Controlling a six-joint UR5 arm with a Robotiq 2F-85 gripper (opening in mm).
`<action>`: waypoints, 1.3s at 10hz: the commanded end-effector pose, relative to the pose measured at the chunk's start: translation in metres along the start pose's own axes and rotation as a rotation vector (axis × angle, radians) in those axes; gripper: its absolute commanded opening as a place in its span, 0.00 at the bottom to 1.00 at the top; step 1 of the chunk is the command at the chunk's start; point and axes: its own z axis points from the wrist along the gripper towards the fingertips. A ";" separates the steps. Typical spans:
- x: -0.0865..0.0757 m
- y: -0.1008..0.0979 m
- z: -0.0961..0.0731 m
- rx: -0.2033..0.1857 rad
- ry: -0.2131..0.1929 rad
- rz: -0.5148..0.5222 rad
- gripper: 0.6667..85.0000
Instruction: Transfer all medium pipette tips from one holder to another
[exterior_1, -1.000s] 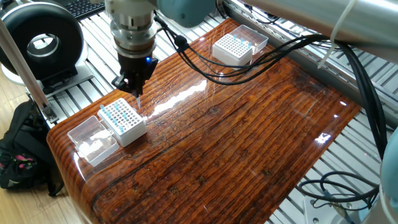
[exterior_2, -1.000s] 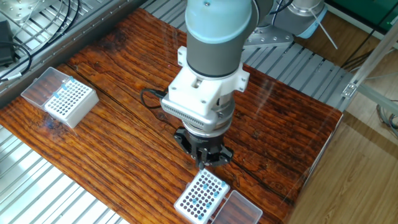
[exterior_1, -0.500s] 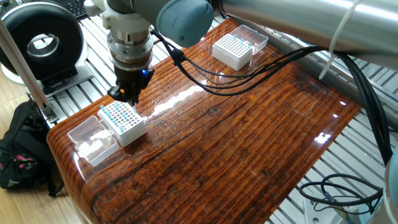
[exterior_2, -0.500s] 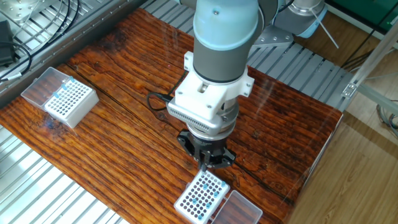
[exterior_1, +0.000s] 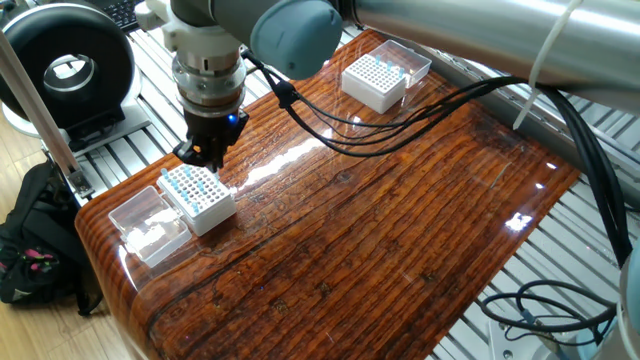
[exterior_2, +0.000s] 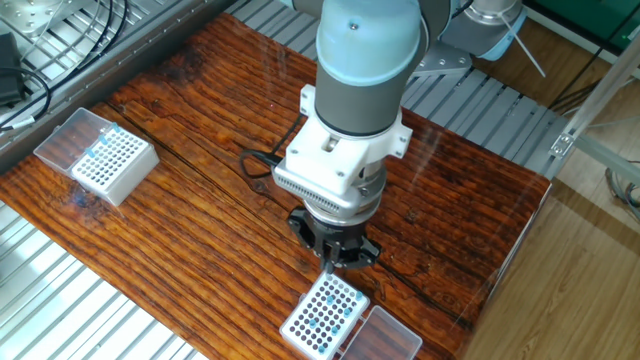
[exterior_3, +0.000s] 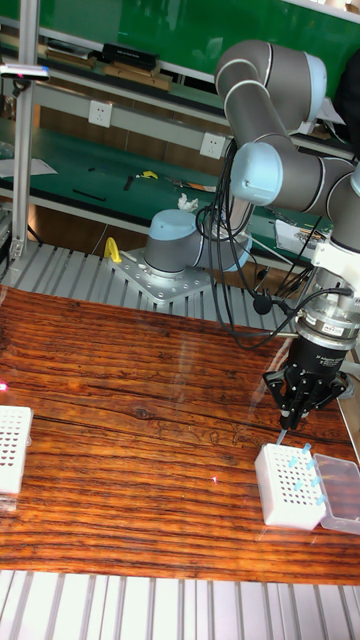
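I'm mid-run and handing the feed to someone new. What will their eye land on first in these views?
First the big grey and light-blue arm, with its gripper poised just above the near white tip box at the table's corner. Blue-topped tips sit in only a few of that box's holes, and its clear lid lies open beside it. The second white box, also with a clear lid, sits far away at the opposite end of the glossy wood table.

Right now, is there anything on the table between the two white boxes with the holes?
Nothing: in one fixed view, only bare wood separates the near box from the far box.
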 end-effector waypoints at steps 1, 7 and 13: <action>0.003 0.004 0.000 -0.013 0.008 0.010 0.01; 0.004 0.004 0.001 -0.012 0.010 0.010 0.01; 0.005 0.006 0.008 -0.012 0.017 0.011 0.01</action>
